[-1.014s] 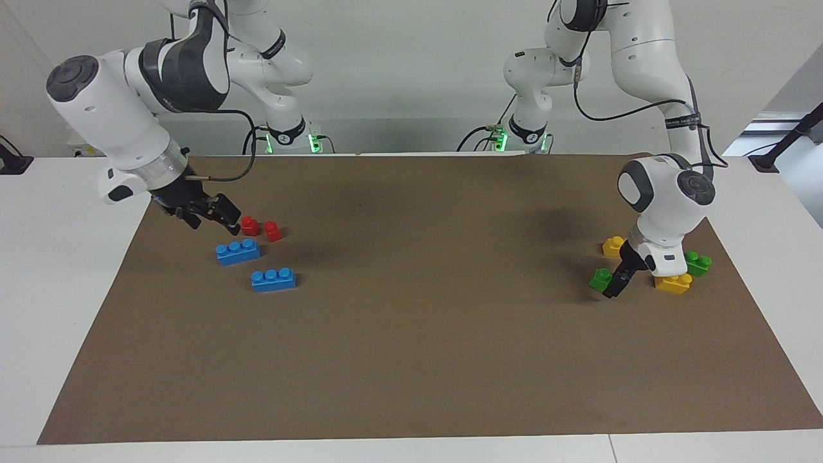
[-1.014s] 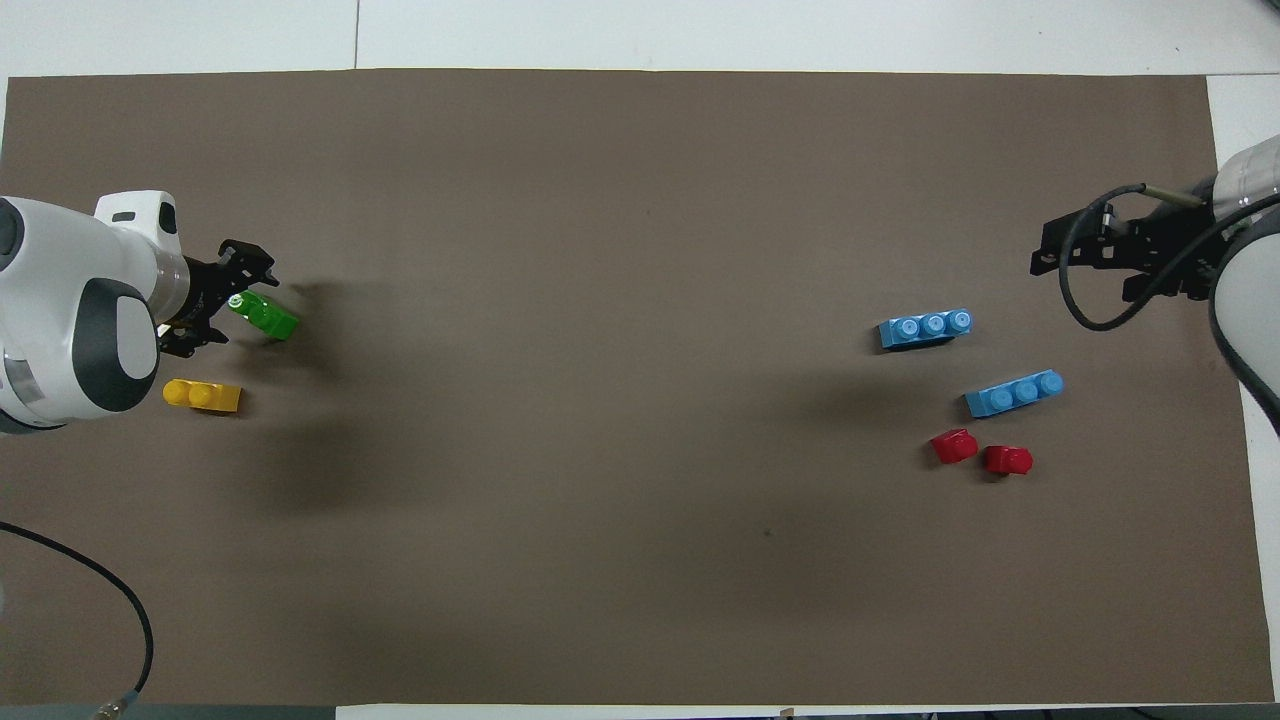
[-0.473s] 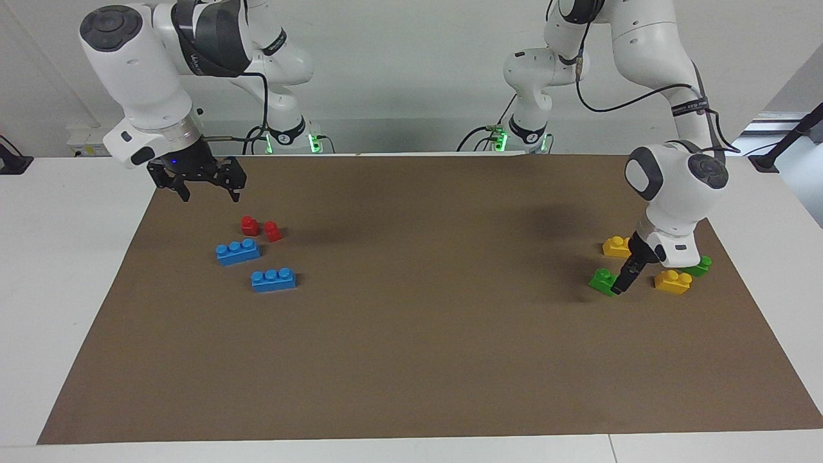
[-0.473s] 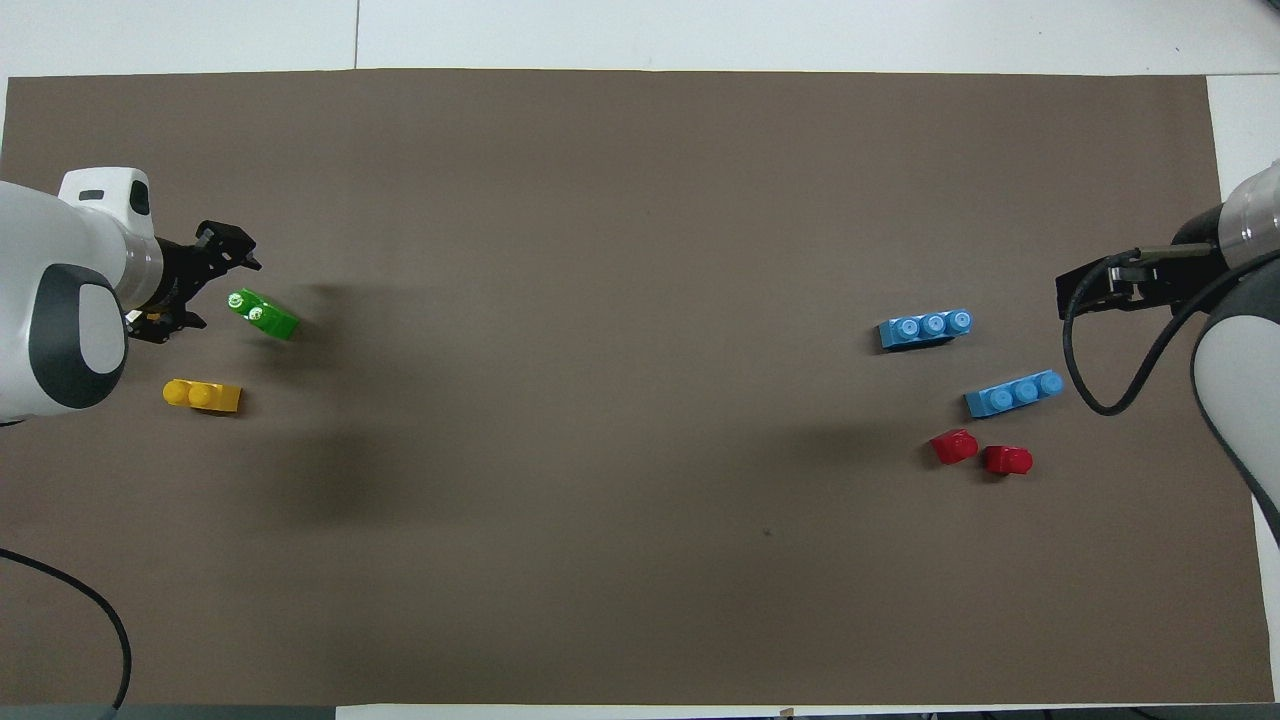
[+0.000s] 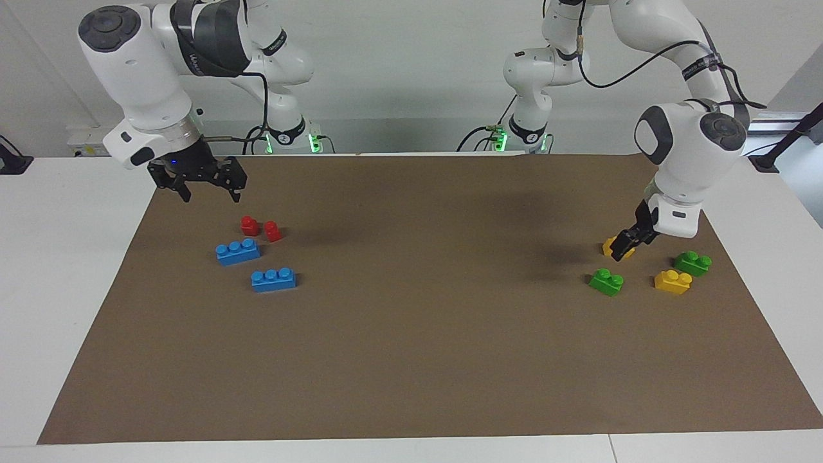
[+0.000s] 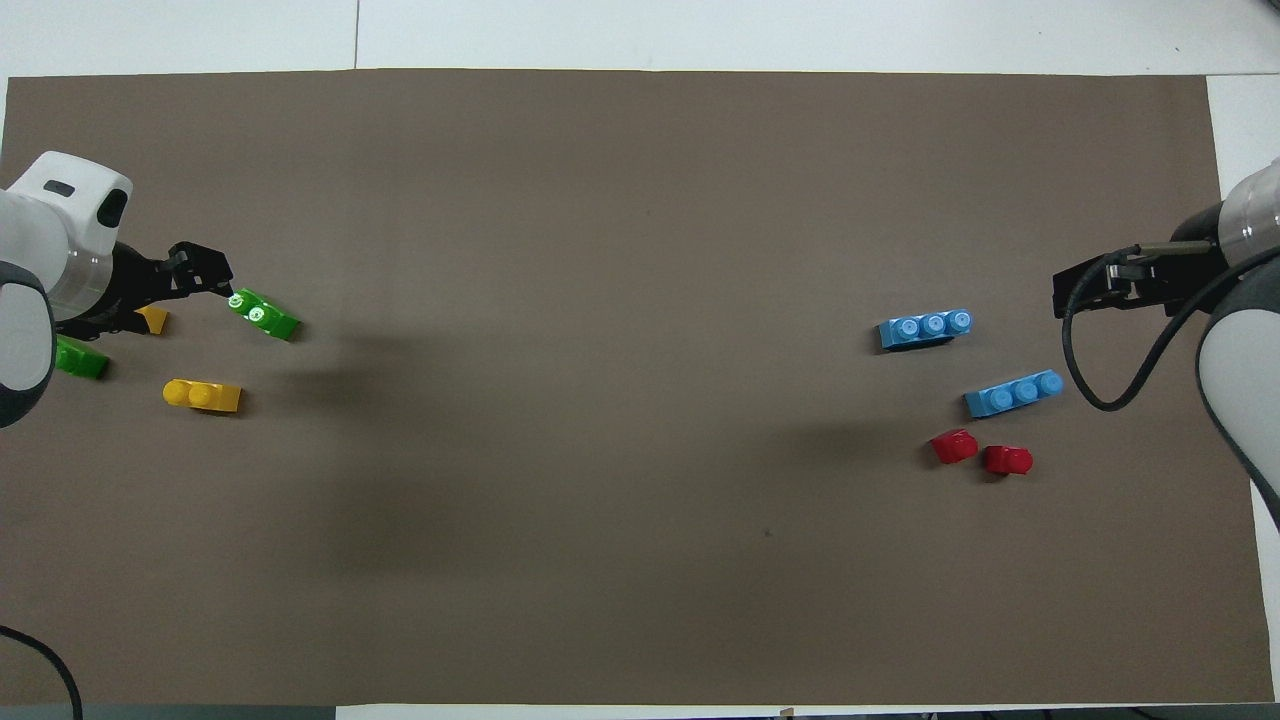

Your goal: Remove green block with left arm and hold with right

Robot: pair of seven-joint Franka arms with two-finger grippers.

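Left claw (image 5: 625, 247), jaws wide and empty, hangs over a yellow brick (image 5: 611, 245), at one o'clock from the green block (image 5: 605, 281) lying free on the surface (image 5: 411, 360); right claw (image 5: 198, 183), also wide, waits above the red bricks (image 5: 260, 228), apparently ready to receive.

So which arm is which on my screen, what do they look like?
Both arms are glossy white with dark grey joint caps and black two-finger hands. The right hand has a thin black cable looping from it and a small blue light. The left hand has no such loop; a black cable runs down its arm.
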